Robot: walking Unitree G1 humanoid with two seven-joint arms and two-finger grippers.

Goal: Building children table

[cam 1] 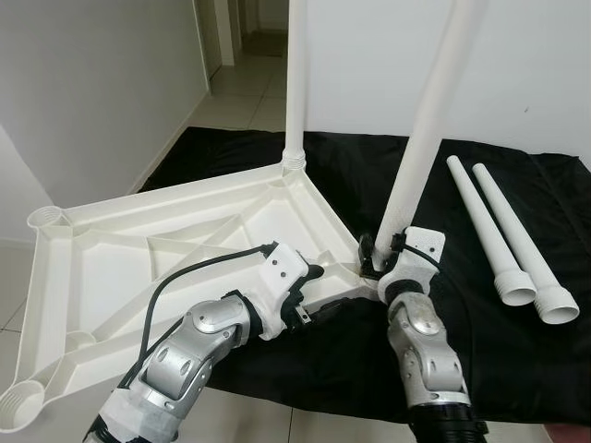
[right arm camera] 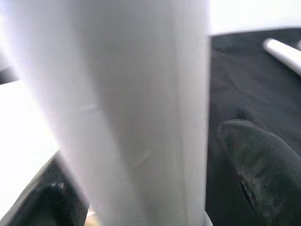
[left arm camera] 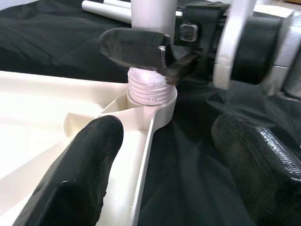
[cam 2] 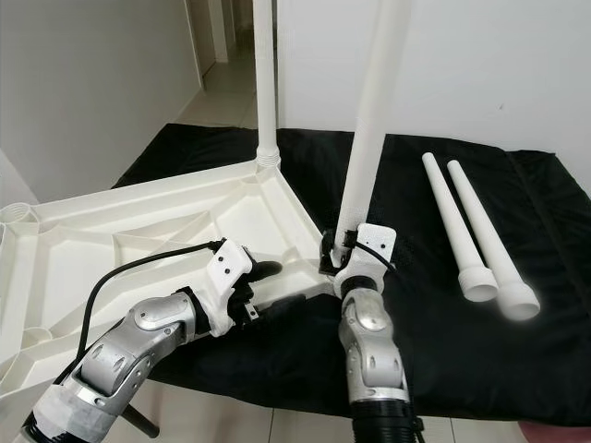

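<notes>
A white plastic tabletop (cam 1: 120, 268) lies upside down, partly on a black cloth (cam 1: 517, 360). One white leg (cam 1: 295, 92) stands screwed into its far corner. My right gripper (cam 1: 377, 256) is open around a second white leg (cam 1: 425, 120) just above its threaded end (left arm camera: 148, 87), which sits in the near right corner socket with threads still showing. The leg leans slightly to the right. My left gripper (cam 1: 319, 291) is open and straddles the tabletop's rim beside that corner, one finger (left arm camera: 80, 169) over the tabletop, the other over the cloth.
Two loose white legs (cam 1: 485, 226) (cam 1: 526, 245) lie side by side on the cloth at the right. Open sockets (cam 1: 46, 219) (cam 1: 20, 406) sit at the tabletop's left corners, over tiled floor. White walls stand behind and to the left, with a hallway between them.
</notes>
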